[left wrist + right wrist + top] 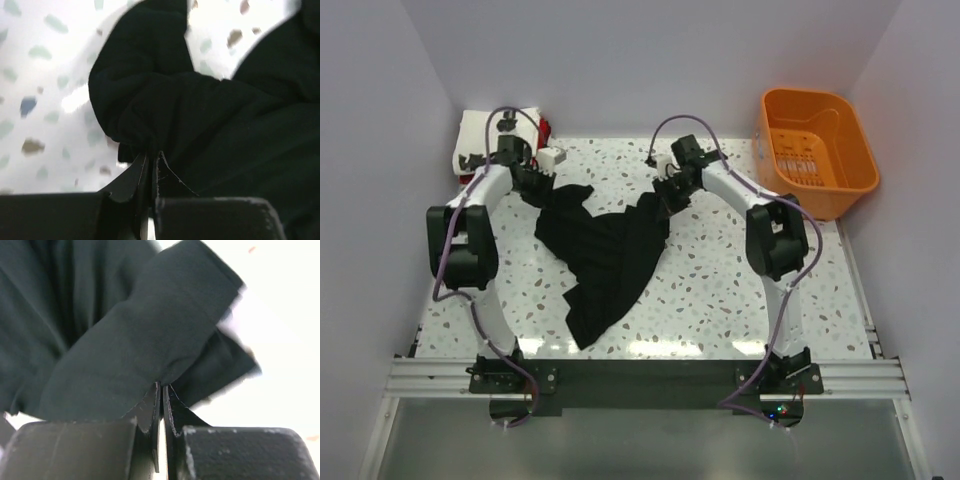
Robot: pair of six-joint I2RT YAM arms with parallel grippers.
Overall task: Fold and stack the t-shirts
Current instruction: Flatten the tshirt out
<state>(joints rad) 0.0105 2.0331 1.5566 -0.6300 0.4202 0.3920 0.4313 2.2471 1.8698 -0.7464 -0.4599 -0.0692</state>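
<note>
Left gripper [532, 186] is clamped on the far left corner of the black t-shirt [605, 262], right gripper [666, 196] on its far right corner (cloth bunched at both jaws); the rest trails toward the near table [720, 290] edge.

Overhead; wrist cams hug black tee [610, 255].

Matt black cloth t-shirt [605, 260] on glossy speckled terrazzo table [720, 290]; orange plastic basket [817, 150].

Black t-shirt [605, 255]; orange basket [825, 190]; white speckled table [720, 290].
</note>
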